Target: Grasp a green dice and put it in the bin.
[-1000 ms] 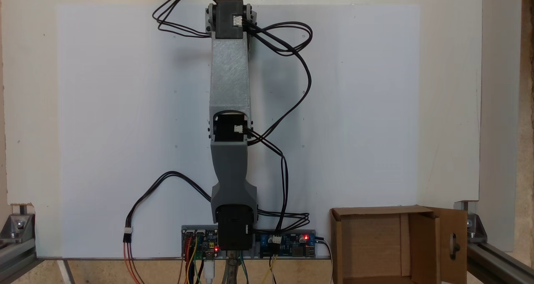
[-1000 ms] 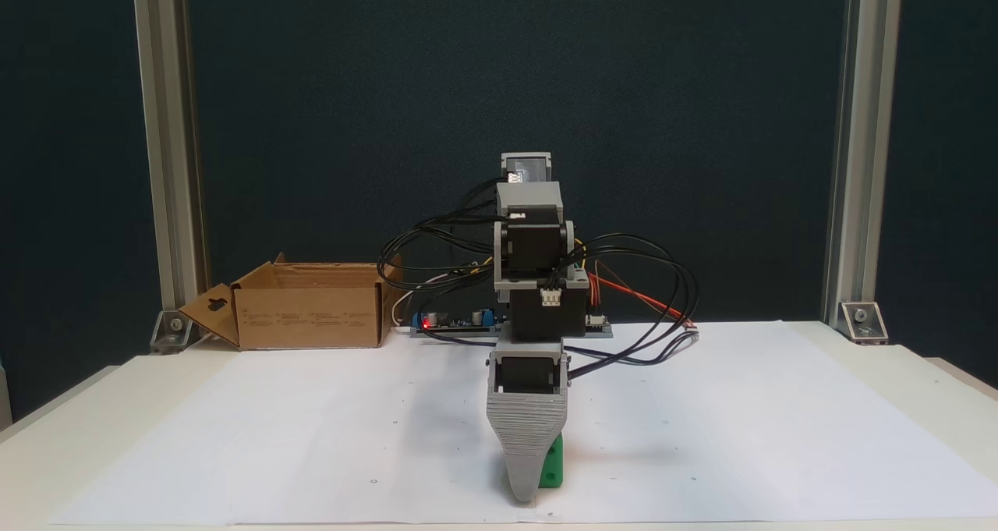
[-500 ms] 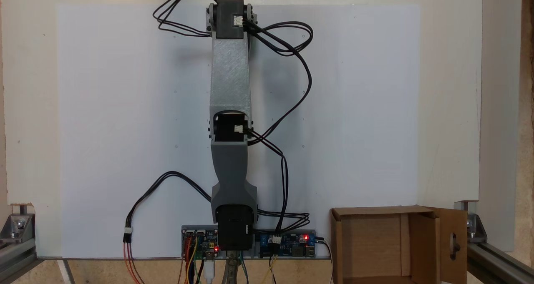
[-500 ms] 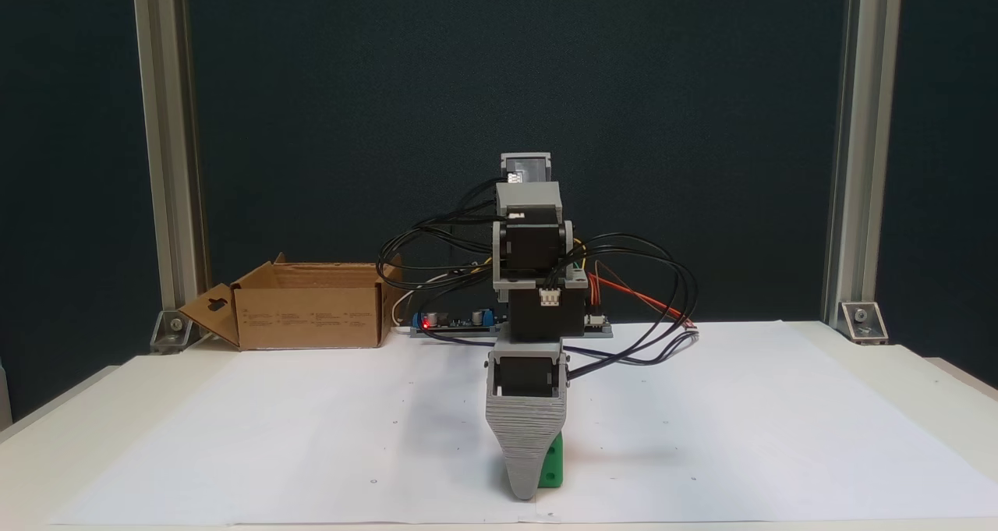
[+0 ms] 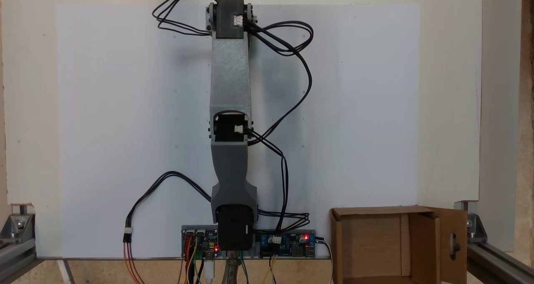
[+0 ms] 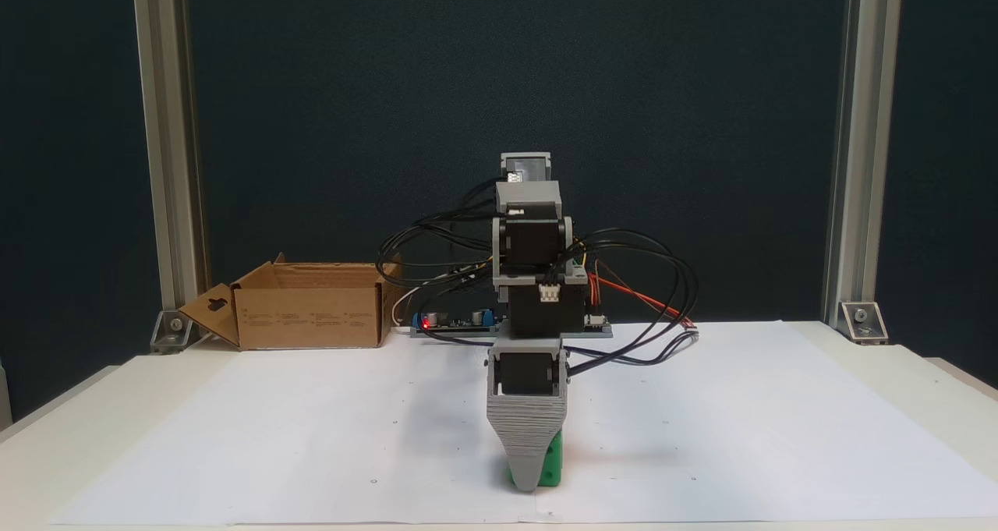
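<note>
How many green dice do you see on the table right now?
1. The green dice sits on the white paper at the gripper tip, partly hidden behind it. Others could be hidden under the arm.

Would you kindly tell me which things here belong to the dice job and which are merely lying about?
Belong to the job:
green dice, right behind the end effector
bin, open cardboard box beside the arm's base

Merely about:
white paper sheet
circuit boards
metal frame posts
</note>
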{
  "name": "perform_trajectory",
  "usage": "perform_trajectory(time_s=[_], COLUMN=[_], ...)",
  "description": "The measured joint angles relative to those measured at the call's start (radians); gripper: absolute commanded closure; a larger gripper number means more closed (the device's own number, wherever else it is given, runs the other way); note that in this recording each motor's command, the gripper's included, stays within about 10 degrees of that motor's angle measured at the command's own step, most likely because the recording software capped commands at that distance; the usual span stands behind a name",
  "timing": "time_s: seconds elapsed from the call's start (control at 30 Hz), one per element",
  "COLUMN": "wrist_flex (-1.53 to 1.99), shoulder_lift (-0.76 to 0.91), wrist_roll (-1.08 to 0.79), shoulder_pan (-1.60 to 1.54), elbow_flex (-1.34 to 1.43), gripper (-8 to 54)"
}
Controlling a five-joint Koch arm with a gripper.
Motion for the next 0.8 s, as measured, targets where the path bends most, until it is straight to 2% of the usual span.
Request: perform_trajectory(time_s=[0.53,0.67,0.8], wrist_flex=[0.028,0.092,0.127], shoulder_lift=[0.003,0.048,0.164], wrist_roll=[0.0,0.009,0.014], shoulder_pan=[0.002,0.003,0.008], elbow_flex=[0.0,0.003,0.003], gripper=[33.7,33.7,33.7])
